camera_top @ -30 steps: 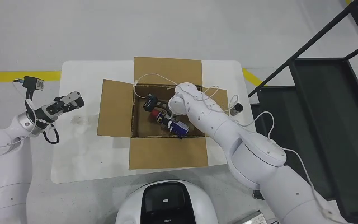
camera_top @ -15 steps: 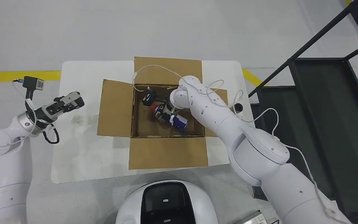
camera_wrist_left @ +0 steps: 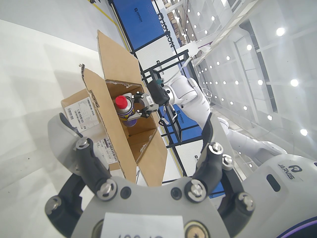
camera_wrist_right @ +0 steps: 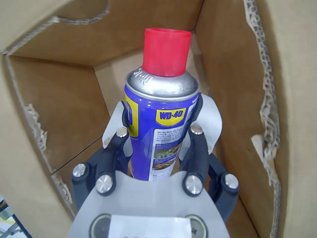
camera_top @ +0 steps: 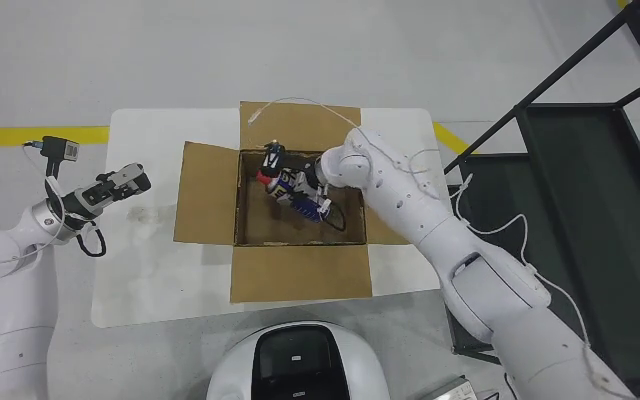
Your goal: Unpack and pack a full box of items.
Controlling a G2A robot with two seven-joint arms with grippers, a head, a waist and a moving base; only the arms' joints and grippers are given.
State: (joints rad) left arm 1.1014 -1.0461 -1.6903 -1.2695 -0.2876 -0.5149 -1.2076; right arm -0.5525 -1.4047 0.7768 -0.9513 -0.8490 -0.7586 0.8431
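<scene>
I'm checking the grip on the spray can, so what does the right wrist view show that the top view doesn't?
Right wrist view: the fingers pressing both sides of the spray can on its blue body, below the red cap. Top view: the white table, the box with its flaps spread, and the left gripper off to the box's side. Both: the right gripper holding the can in the box's opening.
</scene>
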